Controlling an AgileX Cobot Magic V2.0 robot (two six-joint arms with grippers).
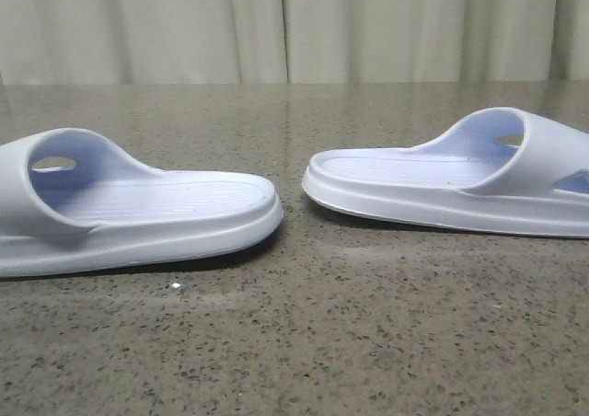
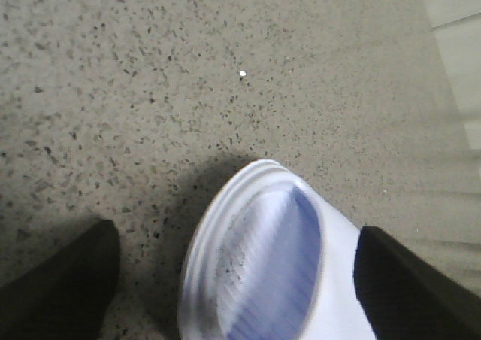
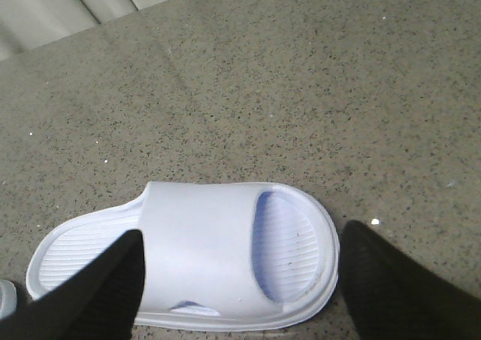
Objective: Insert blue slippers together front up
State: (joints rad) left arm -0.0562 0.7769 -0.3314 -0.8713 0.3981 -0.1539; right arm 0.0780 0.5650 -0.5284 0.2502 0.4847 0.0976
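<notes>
Front view: both blue slippers (image 1: 138, 209) are lying soles-down on the desk (image 1: 304, 342), heels facing, apart.
Left end effector (image 2: 237, 280): spread apart, straddling the left slipper's (image 2: 263, 265) toe end.
Right end effector (image 3: 240, 280): spread apart, straddling the right slipper (image 3: 195, 265).

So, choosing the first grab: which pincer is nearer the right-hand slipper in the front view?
Right. The right pincer straddles that slipper at its strap; the left pincer straddles the other slipper.

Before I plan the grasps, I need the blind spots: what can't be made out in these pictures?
- Left slipper: toe end cut off by the front view's left edge; the left wrist view shows only its toe end and part of the strap.
- Right slipper: toe end cut off by the front view's right edge; in the right wrist view a finger hides part of its side.
- Both tools: absent from the front view; wrist views show only finger parts, so actual contact can't be told.
</notes>
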